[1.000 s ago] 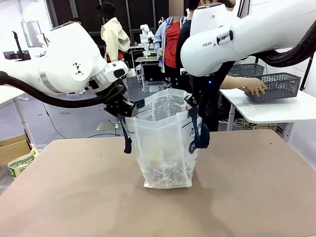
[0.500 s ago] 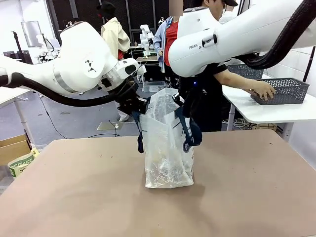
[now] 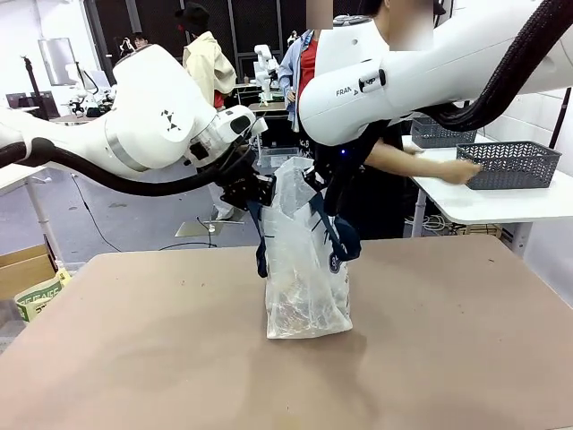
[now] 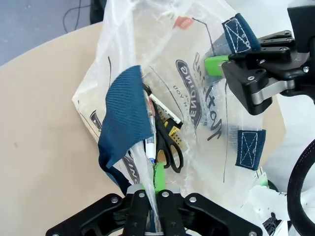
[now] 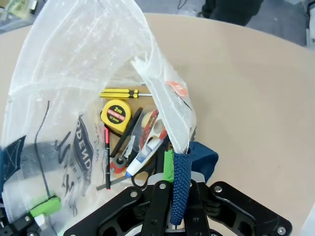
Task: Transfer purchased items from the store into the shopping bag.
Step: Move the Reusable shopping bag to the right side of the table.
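The shopping bag (image 3: 307,269), translucent plastic with navy handles, stands upright mid-table with its mouth pinched narrow. My left gripper (image 3: 256,192) is shut on its left rim by a navy handle (image 4: 125,115). My right gripper (image 3: 320,192) is shut on the opposite rim and handle (image 5: 179,184). Looking into the bag from the right wrist, the purchased items lie at the bottom: a yellow tape measure (image 5: 116,113), a yellow-handled screwdriver (image 5: 123,93), a red pen, a glue tube and black scissors (image 4: 167,147). In the left wrist view my left gripper (image 4: 153,179) faces the right gripper (image 4: 222,64) across the bag.
A person stands behind the table, one hand (image 3: 452,170) by a dark grey lattice basket (image 3: 510,163) on a white side table (image 3: 501,202). A second basket (image 3: 439,132) sits behind. A cardboard box (image 3: 27,269) stands on the floor to the left.
Both grippers have moved toward each other, pulling the bag's mouth from wide to narrow. The person's hand is still at the basket.
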